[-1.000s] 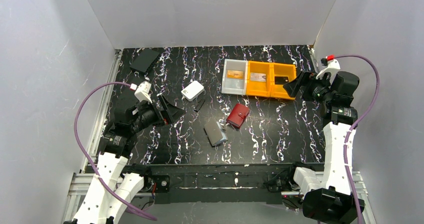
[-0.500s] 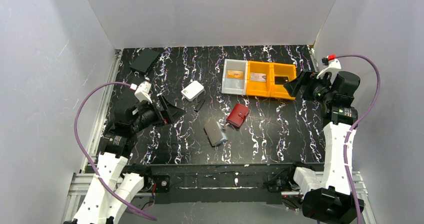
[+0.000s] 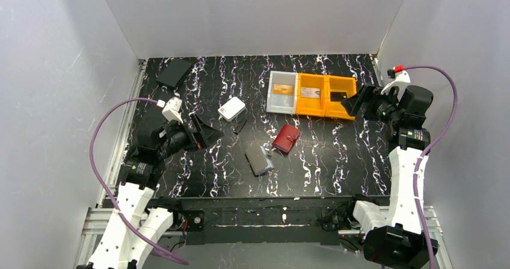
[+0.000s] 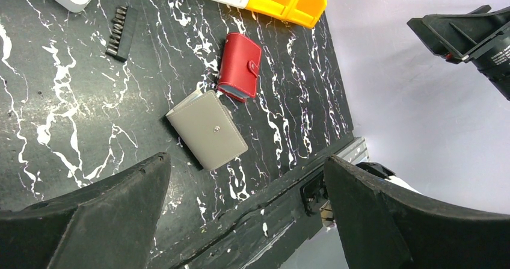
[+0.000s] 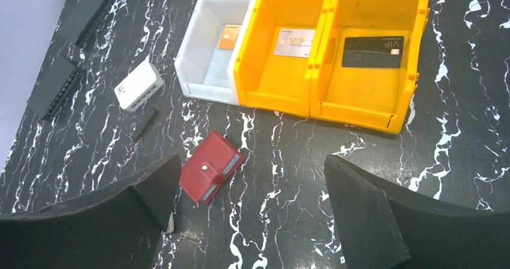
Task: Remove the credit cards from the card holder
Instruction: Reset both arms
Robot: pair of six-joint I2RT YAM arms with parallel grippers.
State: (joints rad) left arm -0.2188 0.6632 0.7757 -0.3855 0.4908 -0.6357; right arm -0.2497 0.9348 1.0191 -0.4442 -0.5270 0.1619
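Nothing is visibly shifting between the earlier overhead views and now: both arms are holding the same poses and every object is keeping its place. I judge that the extraction work is pausing or already finishing, not that a new reach is starting.

The left gripper (image 3: 205, 130) is hanging with its jaws spread wide and gripping nothing, hovering over the left part of the table (image 3: 337, 166). The right gripper (image 3: 358, 102) is likewise released and empty, sitting just beside the right end of the bins.

Moving outward from the left claw, the card holder (image 4: 207, 129) is lying flat near the table's front edge, folded shut with its snap facing up. It is looking like smooth grey-taupe leather, and a pale strip is peeking out along its upper left side. Whether anything is remaining inside cannot be told. The red wallet (image 4: 239, 66) is lying touching or almost touching its far corner.

Outward from the right claw, the credit cards are resting apart from the holder, one per compartment. The black card (image 5: 371, 43) is lying in the right yellow bin (image 5: 361, 114), the silvery card (image 5: 294, 41) in the middle yellow bin (image 5: 278, 97), and the orange-brown card (image 5: 228, 36) in the white bin (image 5: 201, 88).

With all three cards lying out, the task is appearing done.
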